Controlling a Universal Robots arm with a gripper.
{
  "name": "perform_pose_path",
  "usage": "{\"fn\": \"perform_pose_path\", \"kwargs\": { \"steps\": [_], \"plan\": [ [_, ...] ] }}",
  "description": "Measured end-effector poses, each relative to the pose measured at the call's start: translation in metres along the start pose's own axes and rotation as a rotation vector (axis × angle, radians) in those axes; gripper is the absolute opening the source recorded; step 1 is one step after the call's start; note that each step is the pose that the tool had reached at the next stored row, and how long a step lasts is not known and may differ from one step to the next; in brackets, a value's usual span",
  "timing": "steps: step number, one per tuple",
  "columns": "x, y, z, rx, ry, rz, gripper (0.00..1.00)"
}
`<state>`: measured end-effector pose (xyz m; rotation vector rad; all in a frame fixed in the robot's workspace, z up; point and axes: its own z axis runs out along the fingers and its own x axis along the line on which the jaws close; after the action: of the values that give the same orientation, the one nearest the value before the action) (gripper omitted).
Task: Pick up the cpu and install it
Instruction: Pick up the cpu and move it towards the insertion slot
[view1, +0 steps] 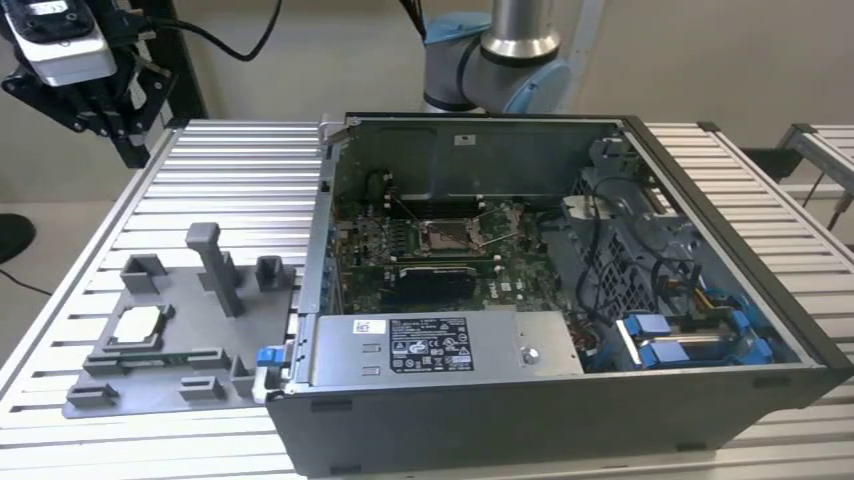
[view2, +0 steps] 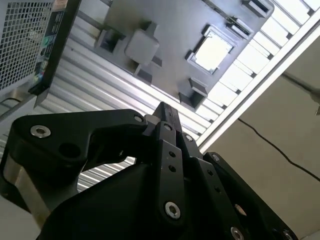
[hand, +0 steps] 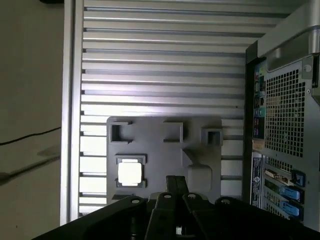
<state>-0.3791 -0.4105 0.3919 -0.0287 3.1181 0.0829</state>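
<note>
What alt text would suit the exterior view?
The cpu sits in a grey tray at the exterior view's left, with the gripper high over the slatted table, apart from it. Beside the tray, an open computer case shows its motherboard socket.

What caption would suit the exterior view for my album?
The gripper hovers apart from the cpu, which lies in its grey fixture tray beside the open computer case.
</note>
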Motion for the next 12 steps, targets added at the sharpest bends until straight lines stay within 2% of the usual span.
{"fn": "perform_pose_path", "kwargs": {
  "steps": [12],
  "plan": [
    [0.0196, -0.0013, -0.0001, -0.0003, 0.0007, -0.014, 0.0]
  ]
}}
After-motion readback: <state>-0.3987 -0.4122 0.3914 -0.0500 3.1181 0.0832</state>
